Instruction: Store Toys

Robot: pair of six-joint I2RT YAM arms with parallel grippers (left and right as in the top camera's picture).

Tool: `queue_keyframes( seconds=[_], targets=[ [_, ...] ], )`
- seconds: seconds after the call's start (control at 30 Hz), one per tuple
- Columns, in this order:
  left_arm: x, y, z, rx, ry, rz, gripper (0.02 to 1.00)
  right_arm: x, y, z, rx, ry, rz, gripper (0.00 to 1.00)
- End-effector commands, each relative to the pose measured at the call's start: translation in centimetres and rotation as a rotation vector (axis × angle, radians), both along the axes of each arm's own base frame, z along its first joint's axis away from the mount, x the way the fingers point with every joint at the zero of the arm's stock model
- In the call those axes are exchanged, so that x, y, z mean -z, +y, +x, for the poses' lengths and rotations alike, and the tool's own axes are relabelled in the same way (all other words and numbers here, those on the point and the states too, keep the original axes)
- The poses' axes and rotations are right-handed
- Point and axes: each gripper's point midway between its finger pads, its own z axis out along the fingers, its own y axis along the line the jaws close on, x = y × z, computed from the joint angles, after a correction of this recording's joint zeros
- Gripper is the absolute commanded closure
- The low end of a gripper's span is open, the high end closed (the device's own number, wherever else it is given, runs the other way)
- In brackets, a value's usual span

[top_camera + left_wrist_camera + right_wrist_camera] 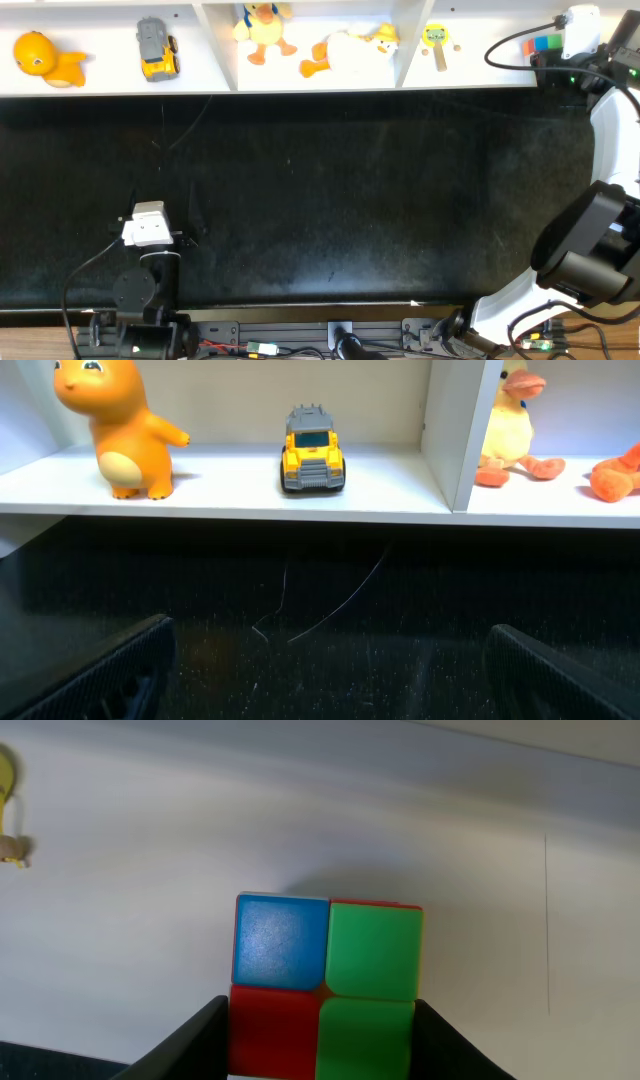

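Note:
A colour cube (325,965) with blue, green and red faces sits between my right gripper's (322,1025) fingers, which press on both its sides. In the top view the cube (543,44) is in the rightmost compartment of the white shelf (300,84), with the right gripper (556,50) reaching in from the right. Stored on the shelf are an orange figure (45,56), a yellow truck (157,50), a yellow duck plush (262,28), a white duck plush (350,48) and a small yellow-green toy (437,40). My left gripper (325,670) is open over the black mat, facing the truck (313,450).
The black mat (330,190) covers the table between the arms' bases and the shelf. White dividers (445,435) split the shelf into compartments. A black cable (510,45) loops by the right arm's wrist.

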Motion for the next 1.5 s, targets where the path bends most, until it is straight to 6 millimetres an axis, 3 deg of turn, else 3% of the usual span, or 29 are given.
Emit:
queue_keyframes(
  seconds=[0.03, 0.07, 0.17, 0.23, 0.53, 0.73, 0.87, 0.97, 1.1, 1.27, 1.4, 1.5],
  targets=[
    [0.0, 0.2, 0.0, -0.011, -0.004, 0.012, 0.020, -0.6, -0.1, 0.7, 0.001, -0.018, 0.008, 0.608],
    [0.0, 0.2, 0.0, -0.011, -0.004, 0.012, 0.020, -0.6, -0.1, 0.7, 0.001, -0.019, 0.007, 0.560],
    [0.0, 0.2, 0.0, -0.011, -0.004, 0.012, 0.020, -0.6, -0.2, 0.7, 0.002, -0.019, 0.006, 0.145],
    [0.0, 0.2, 0.0, -0.011, -0.004, 0.012, 0.020, -0.6, -0.2, 0.7, 0.002, -0.020, 0.006, 0.003],
    [0.0, 0.2, 0.0, -0.011, -0.004, 0.012, 0.020, -1.6, 0.1, 0.2, 0.003, -0.030, -0.002, 0.003],
    [0.0, 0.2, 0.0, -0.011, -0.004, 0.012, 0.020, -2.5, 1.7, -2.9, 0.003, -0.075, -0.028, 0.003],
    [0.0, 0.2, 0.0, -0.011, -0.004, 0.012, 0.020, -1.8, 4.2, -6.0, -0.011, -0.080, -0.052, 0.003],
    [0.0, 0.2, 0.0, -0.011, -0.004, 0.012, 0.020, -2.4, 7.5, -8.2, -0.047, -0.121, -0.067, 0.003],
    [0.0, 0.2, 0.0, -0.011, -0.004, 0.012, 0.020, -3.1, 11.0, -9.2, -0.058, -0.176, -0.066, 0.003],
    [0.0, 0.2, 0.0, -0.011, -0.004, 0.012, 0.020, -2.1, 15.1, -10.0, -0.086, -0.215, -0.097, 0.007],
    [0.0, 0.2, 0.0, -0.011, -0.004, 0.012, 0.020, -1.0, 18.5, -12.1, 0.008, -0.328, -0.044, 0.005],
    [0.0, 0.2, 0.0, -0.011, -0.004, 0.012, 0.020, -0.9, 19.8, -13.8, 0.030, -0.389, 0.029, 0.003]
  ],
)
